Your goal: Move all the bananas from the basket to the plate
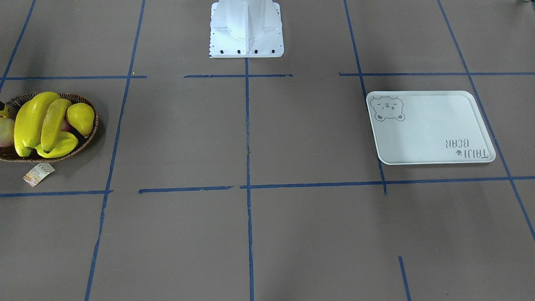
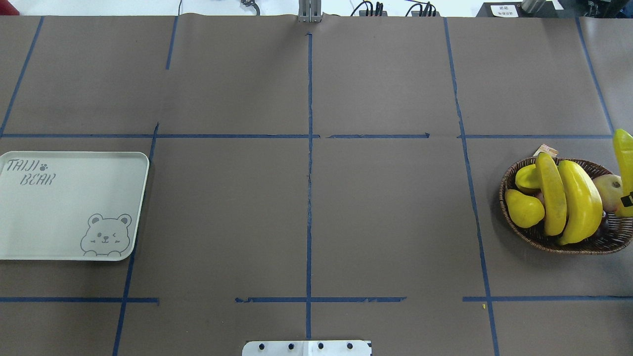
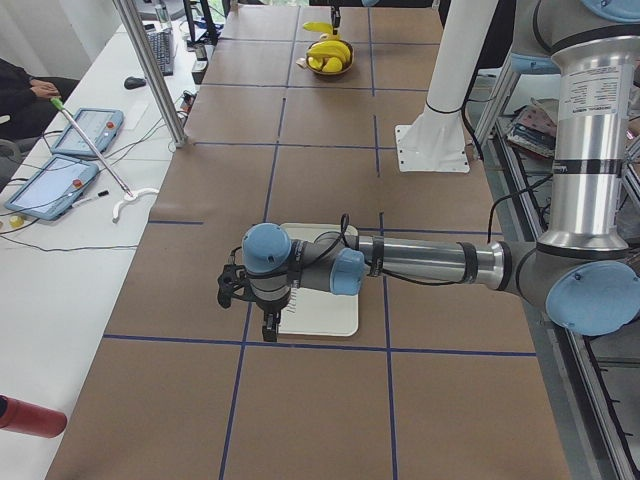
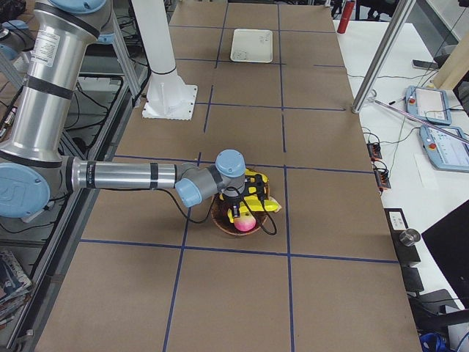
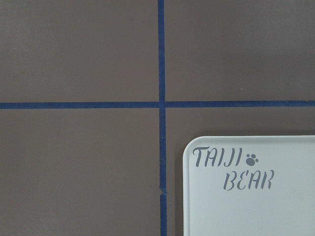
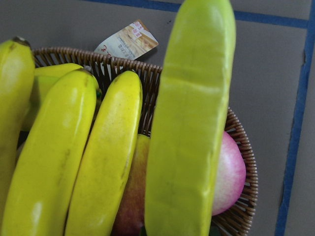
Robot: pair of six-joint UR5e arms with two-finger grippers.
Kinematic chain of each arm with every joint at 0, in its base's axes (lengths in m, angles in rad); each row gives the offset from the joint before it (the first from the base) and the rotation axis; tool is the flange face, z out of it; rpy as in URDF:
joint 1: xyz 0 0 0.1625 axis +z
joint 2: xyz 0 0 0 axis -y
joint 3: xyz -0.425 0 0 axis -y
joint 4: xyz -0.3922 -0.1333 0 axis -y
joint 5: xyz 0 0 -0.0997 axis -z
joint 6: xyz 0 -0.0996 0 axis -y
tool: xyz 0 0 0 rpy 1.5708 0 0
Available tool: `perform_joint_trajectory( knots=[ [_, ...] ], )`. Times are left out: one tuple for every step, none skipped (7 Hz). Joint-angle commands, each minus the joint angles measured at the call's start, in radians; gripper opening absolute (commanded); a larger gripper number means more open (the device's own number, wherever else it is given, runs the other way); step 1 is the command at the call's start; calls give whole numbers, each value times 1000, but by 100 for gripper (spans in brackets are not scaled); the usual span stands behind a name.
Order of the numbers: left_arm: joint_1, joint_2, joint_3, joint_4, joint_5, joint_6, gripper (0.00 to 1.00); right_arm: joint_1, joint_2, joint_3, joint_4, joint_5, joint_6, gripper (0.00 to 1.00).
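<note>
Banana (image 6: pixel 189 123), apparently aloft, over basket (image 6: pixel 238 216) rim.

Overhead and front views face oppositely, sharing the basket (image 2: pixel 549 243)

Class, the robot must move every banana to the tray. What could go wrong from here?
The right claw is holding a yellow-green banana. The other glossy yellow bananas lie stacked in the dark wicker basket; pulling one may tip others out.
</note>
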Motion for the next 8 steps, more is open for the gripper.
perform_joint_trajectory(
  knots=[
    [0,0,-1,0,-13,-8,100,89,-2,35,-18,112,-13,0],
    [-1,0,-4,1,-15,-8,100,138,-19,87,-24,151,-16,0],
    [-1,0,-3,1,-25,-8,100,189,-25,160,-67,156,-16,0],
    [0,0,0,0,-34,-8,100,226,-19,243,-140,156,-16,0],
    [0,0,-4,0,-36,-8,100,237,25,268,-174,156,-13,0],
    [0,-2,-7,0,-38,-5,100,194,147,262,-254,151,-2,0],
    [0,-2,-9,-7,-60,-7,100,98,302,259,-412,140,1,0],
    [0,-3,-4,-34,-102,-10,100,29,449,242,-537,134,36,1]
  ],
)
